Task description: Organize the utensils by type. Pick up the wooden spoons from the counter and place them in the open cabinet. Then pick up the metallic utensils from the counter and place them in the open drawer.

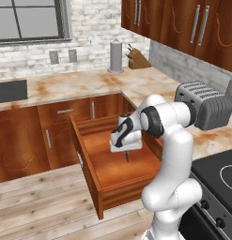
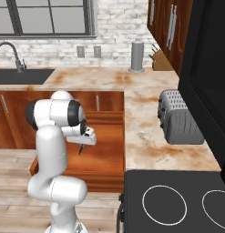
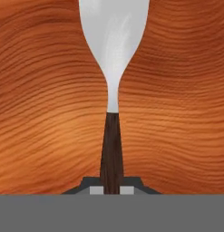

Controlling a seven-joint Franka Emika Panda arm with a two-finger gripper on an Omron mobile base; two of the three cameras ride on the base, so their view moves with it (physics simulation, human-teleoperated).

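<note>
Fingers (image 3: 111, 190) clamped on the fork's (image 3: 112, 90) dark handle. Fork held roughly level over the open drawer (image 1: 112, 164).

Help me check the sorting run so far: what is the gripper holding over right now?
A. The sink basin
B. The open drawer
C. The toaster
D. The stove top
B: the gripper is shut on the dark handle of the metal fork and hangs above the wooden floor of the open drawer, whose grain lies behind the fork in the hand view.
</note>
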